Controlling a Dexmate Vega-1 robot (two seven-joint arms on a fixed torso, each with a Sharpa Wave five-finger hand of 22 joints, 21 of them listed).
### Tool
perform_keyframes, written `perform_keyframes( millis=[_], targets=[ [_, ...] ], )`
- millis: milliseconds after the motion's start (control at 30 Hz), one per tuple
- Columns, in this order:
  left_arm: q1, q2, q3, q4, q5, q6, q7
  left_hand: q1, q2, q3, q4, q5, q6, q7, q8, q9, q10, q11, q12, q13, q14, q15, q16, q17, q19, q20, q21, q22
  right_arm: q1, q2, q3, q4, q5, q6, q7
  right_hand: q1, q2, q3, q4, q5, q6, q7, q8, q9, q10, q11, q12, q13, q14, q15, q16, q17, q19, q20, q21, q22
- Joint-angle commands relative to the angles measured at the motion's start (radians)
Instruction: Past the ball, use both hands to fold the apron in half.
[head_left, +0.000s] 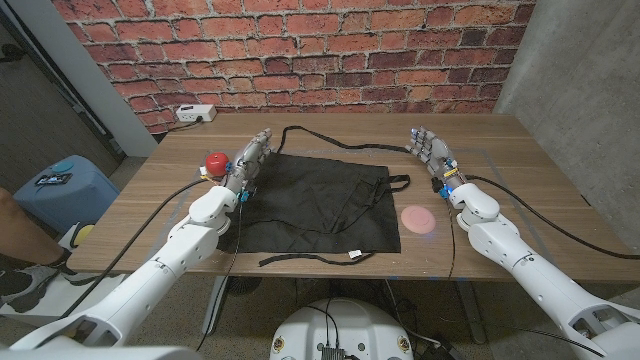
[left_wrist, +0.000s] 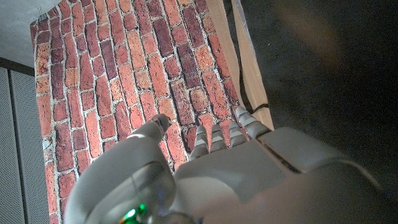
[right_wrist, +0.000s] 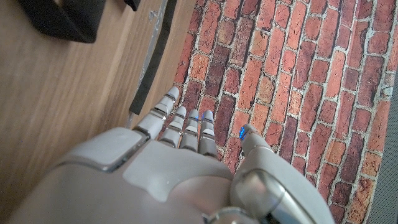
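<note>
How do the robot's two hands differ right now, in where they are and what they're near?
The left hand hovers at the spread black fabric apron's left edge, beside the small red ball. The right hand is over bare wood past the apron's right edge, clear of the cloth, with a black strap ahead of its fingers. Both are open, fingers extended, holding nothing.

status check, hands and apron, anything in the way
Left hand open at apron's left edge, right hand open, clear of cloth. Black apron spread flat, unfolded. Red ball beside left hand, off the cloth.
</note>
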Motion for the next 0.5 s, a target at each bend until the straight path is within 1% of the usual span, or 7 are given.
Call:
perform_keyframes(
  millis=[33, 200, 333, 433, 467, 500],
  targets=[
    [0.044, 0.065, -0.02, -0.087, 0.022, 0.018, 0.011, 0.018, 0.0, 0.004, -0.006, 0.008, 0.003, -0.005, 0.0, 0.004, -0.002, 0.004, 0.002, 0.002, 0.0, 0.012, -0.001, 0.004, 0.002, 0.007, -0.005, 0.003, -0.004, -0.011, -0.003, -0.024, -0.016, 0.001, -0.007, 0.011, 0.008, 0.004, -0.007, 0.003, 0.005, -0.001, 0.005, 0.003, -0.003, 0.002, 0.004, 0.003, -0.002, -0.017, 0.004, 0.002, 0.0, -0.032, 0.005, 0.001],
    [0.069, 0.102, -0.032, -0.131, 0.019, 0.032, 0.0, 0.019, -0.001, 0.004, -0.01, 0.008, 0.0, -0.005, -0.002, 0.004, -0.002, 0.004, 0.002, 0.002, -0.002, 0.011, -0.002, 0.003, 0.002, 0.008, -0.006, 0.004, -0.006, -0.015, -0.003, -0.031, -0.021, 0.001, -0.011, 0.014, 0.007, 0.004, -0.009, 0.002, 0.004, -0.002, 0.005, 0.003, -0.004, 0.002, 0.004, 0.003, -0.003, -0.016, 0.004, 0.002, -0.002, -0.032, 0.005, 0.001],
    [0.097, 0.136, -0.05, -0.164, 0.013, 0.042, -0.005, 0.021, -0.002, 0.005, -0.016, 0.009, 0.002, -0.004, -0.001, 0.004, 0.004, -0.003, 0.004, 0.002, 0.001, 0.008, 0.0, 0.003, 0.005, 0.007, -0.006, 0.004, -0.005, -0.016, -0.005, -0.036, -0.022, -0.004, -0.012, 0.015, 0.007, 0.004, -0.011, 0.002, 0.004, -0.001, 0.005, 0.003, -0.003, 0.003, 0.004, 0.003, -0.002, -0.015, 0.004, 0.001, -0.002, -0.032, 0.005, 0.001],
    [0.115, 0.16, -0.064, -0.184, 0.01, 0.046, -0.01, 0.022, -0.002, 0.005, -0.018, 0.009, 0.001, -0.004, -0.002, 0.004, 0.005, -0.002, 0.004, 0.002, 0.002, 0.007, 0.0, 0.003, 0.005, 0.007, -0.007, 0.004, 0.001, -0.014, -0.008, -0.033, -0.024, -0.004, -0.009, 0.016, 0.007, 0.004, -0.012, 0.002, 0.004, -0.001, 0.005, 0.003, -0.005, 0.002, 0.004, 0.003, -0.003, -0.017, 0.004, 0.001, -0.003, -0.032, 0.005, 0.001],
    [0.126, 0.177, -0.072, -0.195, 0.012, 0.047, -0.013, 0.022, -0.003, 0.005, -0.019, 0.009, 0.001, -0.004, -0.002, 0.004, 0.005, -0.003, 0.004, 0.002, 0.002, 0.007, 0.0, 0.003, 0.005, 0.007, -0.007, 0.004, 0.006, -0.011, -0.011, -0.03, -0.027, -0.004, -0.008, 0.017, 0.007, 0.004, -0.012, 0.002, 0.004, -0.001, 0.005, 0.003, -0.004, 0.003, 0.004, 0.003, -0.004, -0.017, 0.004, 0.001, -0.003, -0.032, 0.005, 0.001],
    [0.126, 0.177, -0.072, -0.196, 0.012, 0.047, -0.014, 0.023, -0.003, 0.005, -0.019, 0.009, 0.001, -0.003, -0.002, 0.004, 0.005, -0.003, 0.004, 0.002, 0.002, 0.007, 0.0, 0.003, 0.005, 0.007, -0.007, 0.004, 0.006, -0.011, -0.011, -0.029, -0.027, -0.004, -0.008, 0.017, 0.007, 0.004, -0.013, 0.002, 0.004, -0.001, 0.005, 0.003, -0.004, 0.003, 0.004, 0.003, -0.003, -0.017, 0.004, 0.001, -0.003, -0.032, 0.005, 0.001]
  ],
)
